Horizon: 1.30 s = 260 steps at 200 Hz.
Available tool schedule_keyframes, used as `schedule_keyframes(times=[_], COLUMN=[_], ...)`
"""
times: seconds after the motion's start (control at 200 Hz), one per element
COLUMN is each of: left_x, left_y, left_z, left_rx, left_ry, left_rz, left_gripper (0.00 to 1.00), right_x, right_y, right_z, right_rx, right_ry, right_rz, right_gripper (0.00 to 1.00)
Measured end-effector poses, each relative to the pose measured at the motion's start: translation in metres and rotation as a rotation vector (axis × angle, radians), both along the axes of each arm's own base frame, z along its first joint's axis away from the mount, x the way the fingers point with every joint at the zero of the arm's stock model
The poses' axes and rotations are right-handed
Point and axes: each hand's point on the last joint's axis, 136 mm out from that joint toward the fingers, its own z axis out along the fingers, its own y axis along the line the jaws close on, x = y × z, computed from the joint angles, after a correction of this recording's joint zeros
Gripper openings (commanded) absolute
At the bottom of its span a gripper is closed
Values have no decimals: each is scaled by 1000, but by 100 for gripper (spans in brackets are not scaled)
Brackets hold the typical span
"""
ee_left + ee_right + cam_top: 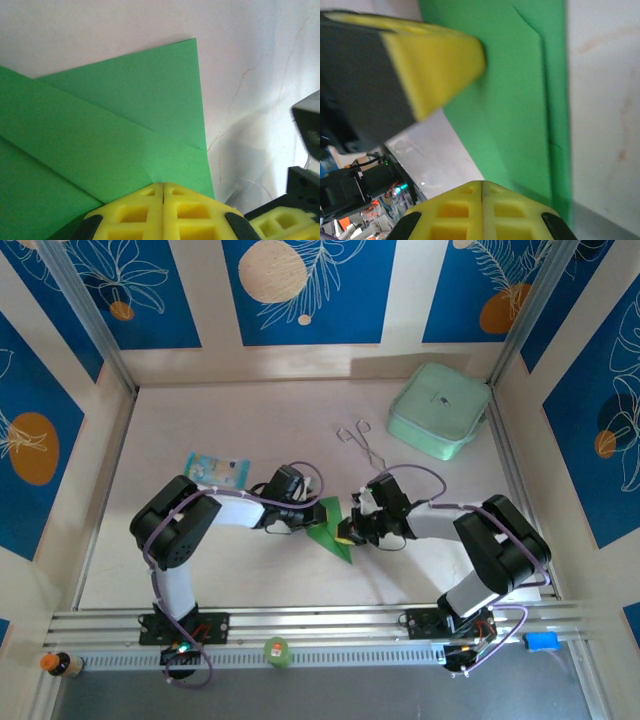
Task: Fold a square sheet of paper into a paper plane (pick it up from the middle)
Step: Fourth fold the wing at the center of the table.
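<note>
1. Well left of the mint box [438, 410], on the pale table [200, 410]: a small blue printed packet [217, 468] lying flat. It is not part of the job.
2. Left of the box and nearer the arm bases: the left gripper [305, 523]. Its wrist view shows the left gripper [163, 192] with yellow jaws almost meeting, the sheet between them. The tips pinch the sheet's near edge.
3. Down and left of the box, about mid-table, between the two grippers: the green sheet [330, 532]. It is already part-folded, with overlapping flaps and straight creases. In the top view it narrows to a point toward the arm bases. It lies flat on the table.
4. Nearer the box than the sheet, just beside the sheet's right edge: the right gripper [350, 532]. Its jaws are pressed together and empty, with the tips against the paper's edge.
5. Just left of the box: metal tongs [360, 440], idle.
6. Handling, as a judgement:
   - The sheet looks very light, thin and limp, likely to skate on the smooth tabletop and to keep any stray dent.
   - Flat edges give little purchase, so take it near the middle, along the centre crease where the layers stack stiffest.
   - One claw should pin it while the other lifts.
   - Pinch gently, since a hard tug could tear it or spoil the folds.
</note>
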Motion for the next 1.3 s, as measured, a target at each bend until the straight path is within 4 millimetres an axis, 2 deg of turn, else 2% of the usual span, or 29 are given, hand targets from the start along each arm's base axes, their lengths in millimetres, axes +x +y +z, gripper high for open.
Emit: schedule_keyframes(times=[0.135,0.275,0.38,0.495,0.945,1.14,1.3], left_x=[0,0,0,0,1,1,1], left_y=[0,0,0,0,0,0,0], left_z=[0,0,0,0,0,0,0], left_rx=[-1,-2,-2,-3,-4,-4,-4], left_ry=[1,2,1,1,2,2,2], left_rz=[0,-1,-1,0,3,3,4], left_gripper=[4,4,4,4,3,3,3], right_x=[16,16,10,8,-27,-33,-14], right_y=[13,20,16,14,-15,-21,-5], right_z=[6,-8,-24,-24,-24,-13,8], right_rx=[-1,-40,-84,-82,-65,-55,-27], right_ry=[-20,3,31,13,11,7,-38], right_rz=[7,23,25,24,11,4,16], right_gripper=[0,0,0,0,0,0,0])
